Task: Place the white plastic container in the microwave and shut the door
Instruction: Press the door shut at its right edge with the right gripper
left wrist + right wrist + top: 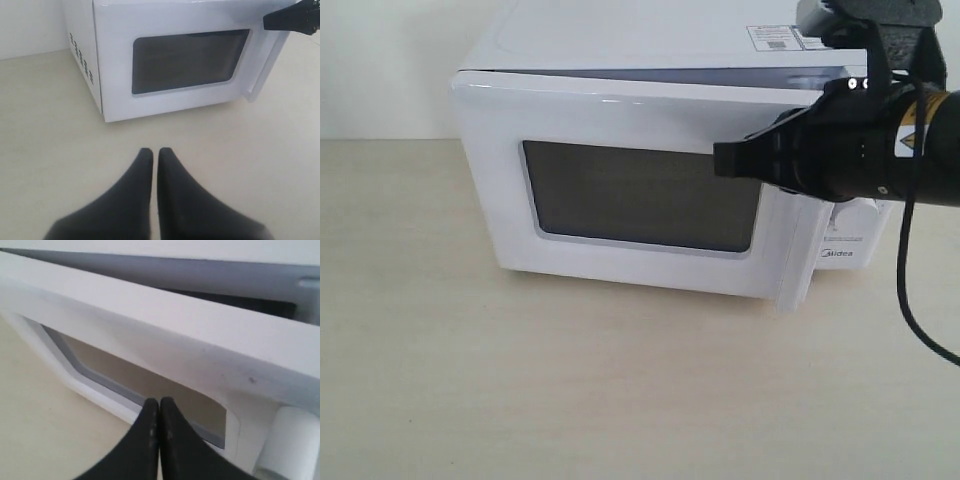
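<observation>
The white microwave [620, 40] stands at the back of the table. Its door [630, 190], with the dark window, is nearly closed, and a thin gap shows along its top edge. My right gripper [725, 160] is shut and empty, its tip against the door's front near the handle [798, 250] side. The right wrist view shows the same right gripper [159, 402] at the window's frame. My left gripper [152, 151] is shut and empty, high over the table well in front of the microwave [165, 55]. The white plastic container is not in view.
The beige table [520, 380] spreads out in front of the microwave. A black cable [910, 290] hangs from the right arm beside the control panel. A white wall is behind.
</observation>
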